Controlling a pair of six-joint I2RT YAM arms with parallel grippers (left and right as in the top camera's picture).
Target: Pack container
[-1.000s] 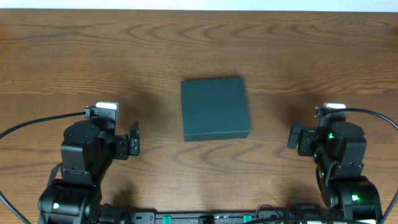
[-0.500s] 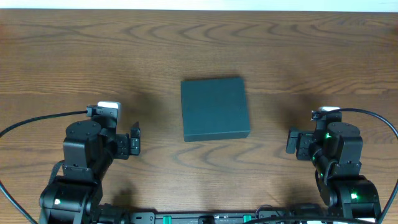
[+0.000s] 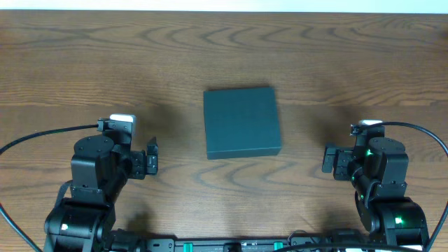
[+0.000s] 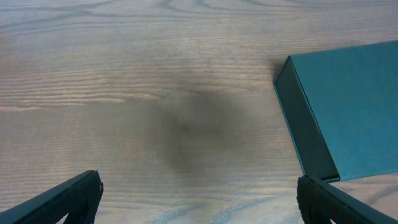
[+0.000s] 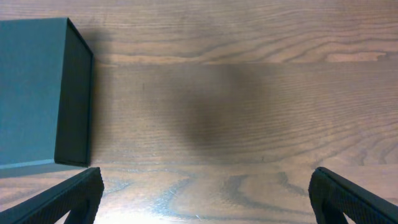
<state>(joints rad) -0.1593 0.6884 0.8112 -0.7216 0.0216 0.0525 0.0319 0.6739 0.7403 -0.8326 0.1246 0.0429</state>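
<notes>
The container (image 3: 242,122) is a dark teal-green rectangular box. It lies closed on the middle of the wooden table. It also shows at the right edge of the left wrist view (image 4: 345,112) and at the left edge of the right wrist view (image 5: 40,93). My left gripper (image 4: 199,199) is open and empty, to the left of and nearer than the box. My right gripper (image 5: 205,196) is open and empty, to the right of and nearer than the box. In the overhead view the left gripper (image 3: 150,163) and the right gripper (image 3: 329,159) sit on either side of the box.
The wooden table (image 3: 224,56) carries only the box. Black cables run from each arm toward the table's side edges. No small tools show in any view.
In the last second the right arm shifted slightly. In the last half second the left arm stayed still. The box has not moved.
</notes>
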